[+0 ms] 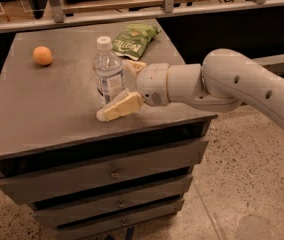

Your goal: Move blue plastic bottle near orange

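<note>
1. Camera view: from where I stand, I look down at a dark grey bench (47,109) with a stack of drawers (113,170) in its front, standing on a speckled floor (247,169).
2. The blue plastic bottle (108,73) stands upright near the middle of the bench top, slightly towards its right half, with its white cap on and its label facing me.
3. The orange (42,55) sits well apart from the bottle, towards the back-left part of the bench, with nothing touching it.
4. A green snack bag (135,39) lies flat behind the bottle and to its right, near the back edge.
5. The robot's white arm (232,81) reaches in from the right, low over the bench top.
6. Its gripper (118,90) is right at the lower half of the bottle.
7. The jaws are spread, with the bottle between them: one pale finger lies in front of the bottle's base, nearer the front edge of the bench, and the other shows just behind the bottle on its right.
8. I cannot tell whether either finger actually touches the plastic.
9. The bottle's base rests on the bench.
</note>
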